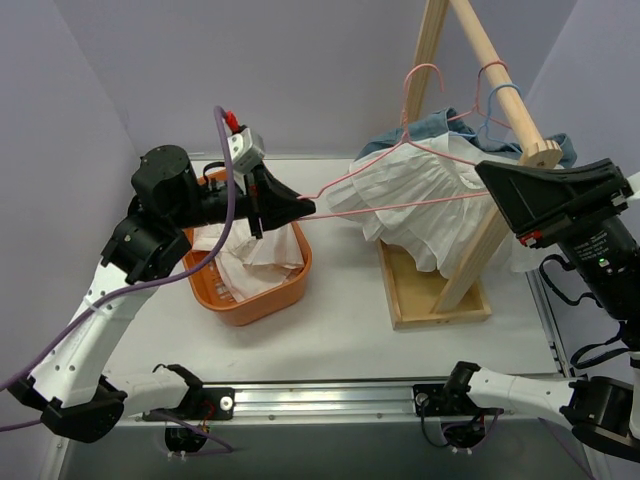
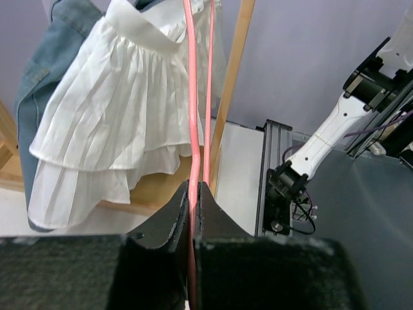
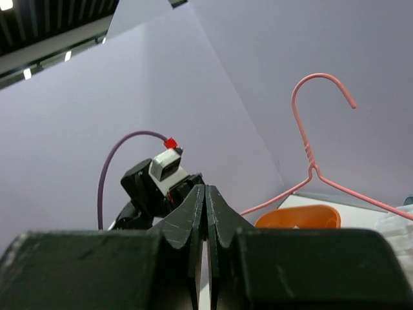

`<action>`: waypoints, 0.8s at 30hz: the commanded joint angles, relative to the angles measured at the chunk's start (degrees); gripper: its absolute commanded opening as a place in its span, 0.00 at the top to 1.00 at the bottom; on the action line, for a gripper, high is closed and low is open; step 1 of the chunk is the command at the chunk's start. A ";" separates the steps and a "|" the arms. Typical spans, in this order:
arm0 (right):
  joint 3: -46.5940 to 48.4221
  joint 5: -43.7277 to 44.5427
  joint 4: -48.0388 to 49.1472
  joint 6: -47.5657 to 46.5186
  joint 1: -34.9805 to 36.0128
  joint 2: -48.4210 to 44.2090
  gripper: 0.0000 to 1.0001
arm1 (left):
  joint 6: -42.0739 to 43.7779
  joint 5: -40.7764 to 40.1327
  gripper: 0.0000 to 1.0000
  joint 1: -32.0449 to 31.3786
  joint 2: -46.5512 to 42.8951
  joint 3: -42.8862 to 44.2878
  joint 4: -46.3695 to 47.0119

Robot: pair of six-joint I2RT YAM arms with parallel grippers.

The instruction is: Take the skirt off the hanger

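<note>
The white pleated skirt [image 1: 420, 200] hangs on the rack, behind an empty pink wire hanger [image 1: 405, 100] that lies stretched sideways, its hook free of the rack. My left gripper [image 1: 305, 207] is shut on the hanger's left corner. In the left wrist view the pink wire [image 2: 191, 97] runs between the shut fingers of my left gripper [image 2: 193, 184] toward the skirt [image 2: 116, 116]. My right gripper [image 1: 482, 168] is shut on nothing, in the air in front of the rack. In the right wrist view the jaws of my right gripper [image 3: 206, 187] are closed with nothing between them, and the hanger [image 3: 308, 152] shows beyond.
An orange basket [image 1: 270, 290] holding white cloth sits below my left gripper. A wooden A-frame rack [image 1: 490, 50] stands on a base [image 1: 440, 300] at the right. A denim garment [image 1: 440, 125] on a pink hanger [image 1: 490, 100] hangs behind the skirt.
</note>
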 commanded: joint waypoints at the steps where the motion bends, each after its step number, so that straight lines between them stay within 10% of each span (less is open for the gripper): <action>1: 0.61 7.35 9.36 -1.13 -0.45 0.62 1.00 | -2.06 -0.70 0.98 -1.34 3.21 5.57 7.24; 24: 2.63 8.50 15.08 -0.34 -2.56 2.38 1.00 | -1.46 -2.12 0.98 -13.46 23.52 22.26 5.78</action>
